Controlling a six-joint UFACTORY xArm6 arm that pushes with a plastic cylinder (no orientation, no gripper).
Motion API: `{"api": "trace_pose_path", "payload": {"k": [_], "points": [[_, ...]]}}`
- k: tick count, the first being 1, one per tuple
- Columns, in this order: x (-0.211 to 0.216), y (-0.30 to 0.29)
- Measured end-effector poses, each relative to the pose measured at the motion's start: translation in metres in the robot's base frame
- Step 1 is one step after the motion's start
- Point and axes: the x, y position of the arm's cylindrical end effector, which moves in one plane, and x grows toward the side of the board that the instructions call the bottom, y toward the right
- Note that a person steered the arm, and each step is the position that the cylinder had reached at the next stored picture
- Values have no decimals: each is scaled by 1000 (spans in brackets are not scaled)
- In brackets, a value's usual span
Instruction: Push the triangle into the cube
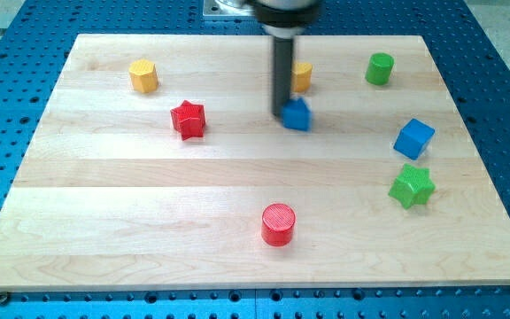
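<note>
Nearest the view's bottom edge of the pale wooden table [149, 204] stands a red plastic cylinder [279, 223], and off to the view's right a green plastic star [412, 186], neither of which matters to our push. Just above the star sits the blue plastic cube [413, 138], our target. Further up, near the middle, lies the small blue plastic triangle [297, 114], and my tip [283, 116] rests right against its left side, touching or very nearly so. The cube lies to the right of the triangle and slightly lower, well apart, so we judge the coming push must run rightward with a slight downward slant. We carry no jaws at all, only a straight dark rod [282, 75], holding nothing. Beyond sit a red plastic star [188, 119], a yellow block [301, 76] half hidden behind the rod, another yellow block [143, 76] and a green plastic cylinder [380, 68].
</note>
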Motion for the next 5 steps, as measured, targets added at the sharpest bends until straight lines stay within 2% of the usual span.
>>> {"api": "trace_pose_path", "payload": {"k": [1,2,3,5], "points": [[35,74],[56,2],[113,34],[77,83]]}}
